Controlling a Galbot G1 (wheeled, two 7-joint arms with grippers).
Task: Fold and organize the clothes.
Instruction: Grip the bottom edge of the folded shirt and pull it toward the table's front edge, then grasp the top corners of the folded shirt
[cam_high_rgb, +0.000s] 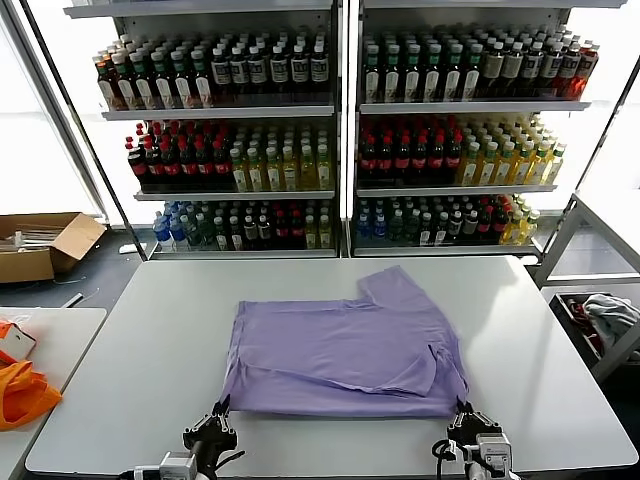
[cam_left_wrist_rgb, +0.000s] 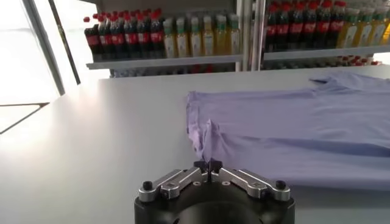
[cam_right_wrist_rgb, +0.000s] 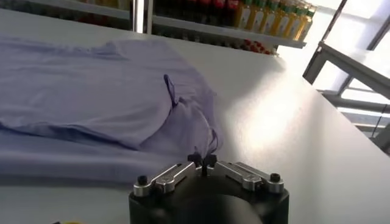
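Observation:
The lavender T-shirt (cam_high_rgb: 340, 355) lies partly folded on the white table (cam_high_rgb: 130, 350), with one sleeve pointing toward the far right. My left gripper (cam_high_rgb: 219, 412) is at the shirt's near left corner. In the left wrist view the left gripper (cam_left_wrist_rgb: 208, 165) is shut, and the cloth (cam_left_wrist_rgb: 292, 128) rises in a small peak into its tips. My right gripper (cam_high_rgb: 463, 412) is at the near right corner. In the right wrist view the right gripper (cam_right_wrist_rgb: 202, 161) is shut on a pinch of the shirt (cam_right_wrist_rgb: 79, 85).
Shelves of bottles (cam_high_rgb: 340, 130) stand behind the table. A cardboard box (cam_high_rgb: 45, 245) sits on the floor at the left. An orange fabric item (cam_high_rgb: 20, 390) lies on a side table (cam_high_rgb: 60, 330). A grey-white cloth bundle (cam_high_rgb: 610, 315) lies in a rack at the right.

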